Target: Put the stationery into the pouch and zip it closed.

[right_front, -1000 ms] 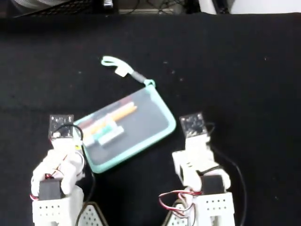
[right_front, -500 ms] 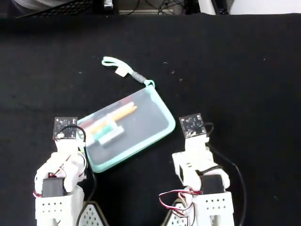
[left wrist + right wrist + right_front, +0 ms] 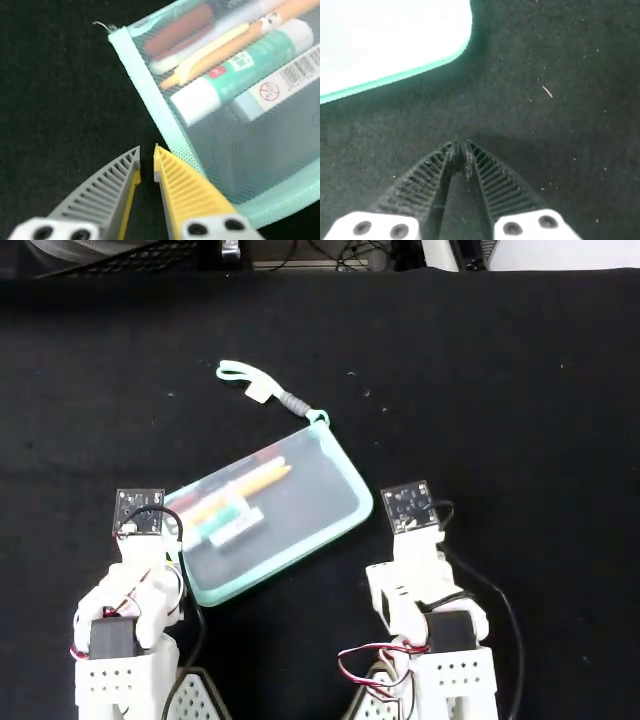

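The mint-edged mesh pouch [image 3: 310, 505] lies slanted on the black table between the two arms, its wrist strap [image 3: 245, 375] trailing toward the far left. Through the mesh I see an orange pen [image 3: 220, 50], a green-and-white glue stick [image 3: 240, 65] and a reddish-brown item [image 3: 180, 30]. My left gripper [image 3: 146, 149] is slightly open and empty, just off the pouch's [image 3: 250, 145] near-left edge. The right gripper [image 3: 460, 147] is shut, on bare cloth a short way from the pouch's rounded corner [image 3: 390, 40].
Both arms sit folded back at the table's near edge, the left arm [image 3: 130, 580] beside the pouch's near-left end and the right arm [image 3: 420, 580] by its right corner. Black cloth [image 3: 500, 390] stretches to the far edge.
The left arm lowered slightly toward the pouch a second ago and has kept still since. The pouch and the right arm have not moved.
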Robot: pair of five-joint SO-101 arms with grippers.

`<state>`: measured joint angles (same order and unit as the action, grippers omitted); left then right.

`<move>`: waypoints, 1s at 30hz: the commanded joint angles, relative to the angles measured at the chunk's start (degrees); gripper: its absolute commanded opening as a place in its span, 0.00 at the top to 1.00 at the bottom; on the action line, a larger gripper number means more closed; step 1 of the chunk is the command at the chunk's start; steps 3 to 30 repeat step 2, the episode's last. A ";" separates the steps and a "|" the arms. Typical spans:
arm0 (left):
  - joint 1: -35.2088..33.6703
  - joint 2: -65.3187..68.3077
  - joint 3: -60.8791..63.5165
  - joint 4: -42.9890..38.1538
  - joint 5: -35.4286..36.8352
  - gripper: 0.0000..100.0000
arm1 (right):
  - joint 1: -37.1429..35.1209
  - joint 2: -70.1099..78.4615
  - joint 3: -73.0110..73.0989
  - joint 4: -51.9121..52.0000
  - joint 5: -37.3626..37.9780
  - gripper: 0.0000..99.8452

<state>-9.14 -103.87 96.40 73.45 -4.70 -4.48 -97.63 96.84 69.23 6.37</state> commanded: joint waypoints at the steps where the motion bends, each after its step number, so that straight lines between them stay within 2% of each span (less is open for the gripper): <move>1: 0.31 -0.26 0.92 -0.62 -0.35 0.94 | -0.35 -0.48 0.22 0.09 -0.26 0.98; 30: 0.31 -0.26 0.92 -0.62 -0.35 0.94 | -0.35 -0.48 0.22 0.09 -0.26 0.98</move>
